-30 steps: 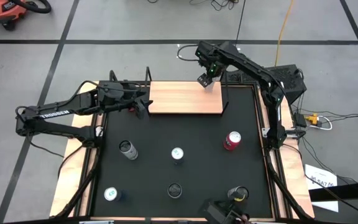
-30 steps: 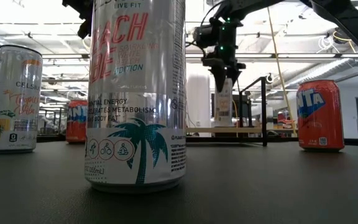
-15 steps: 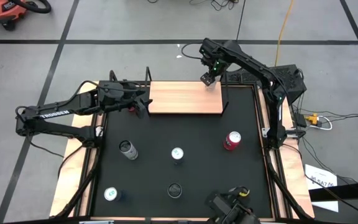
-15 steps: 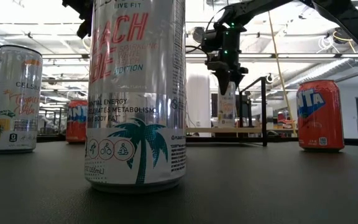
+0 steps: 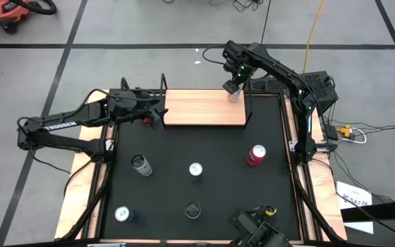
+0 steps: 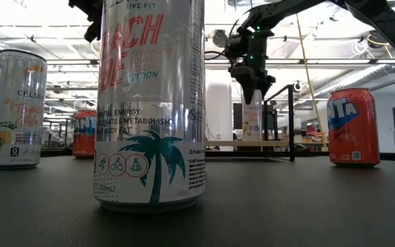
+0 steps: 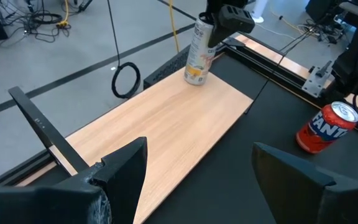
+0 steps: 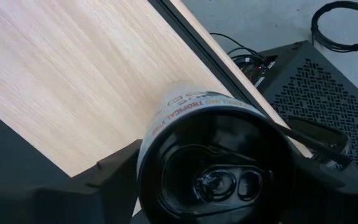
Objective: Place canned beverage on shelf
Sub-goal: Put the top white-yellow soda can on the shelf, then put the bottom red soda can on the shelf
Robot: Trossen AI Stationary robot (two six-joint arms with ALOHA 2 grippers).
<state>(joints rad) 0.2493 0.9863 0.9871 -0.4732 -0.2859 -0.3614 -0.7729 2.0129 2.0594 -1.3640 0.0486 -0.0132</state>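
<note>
The shelf (image 5: 197, 110) is a light wooden board with black posts at the table's far side. My right gripper (image 5: 233, 87) is part open around a slim pale can (image 7: 196, 53) at the board's far right corner. The can stands nearly upright with its base on the board (image 7: 166, 124). It also shows in the low view (image 6: 251, 120) below the gripper (image 6: 252, 92). My left gripper (image 7: 197, 155) is open and empty at the shelf's left end (image 5: 158, 113). My right gripper has let go of the can's upper end, just below its top rim (image 8: 185, 106), which is still between its two fingers (image 8: 114, 165). The fingers come from above and point down. The can stands nearly upright below them, its base at the shelf's far right corner (image 7: 194, 79).
On the black table stand a red can (image 5: 256, 155), silver cans (image 5: 141, 165) (image 5: 195, 169) (image 5: 123, 215) and a dark can (image 5: 193, 210). Another red can (image 6: 84, 134) stands near the shelf's left end. A black shelf post (image 5: 249, 103) rises just beside the slim can.
My right gripper has carried the slim can a little toward the table's right edge and down toward the shelf's far right corner, then opened to let go of it. The can has stayed nearly upright.
</note>
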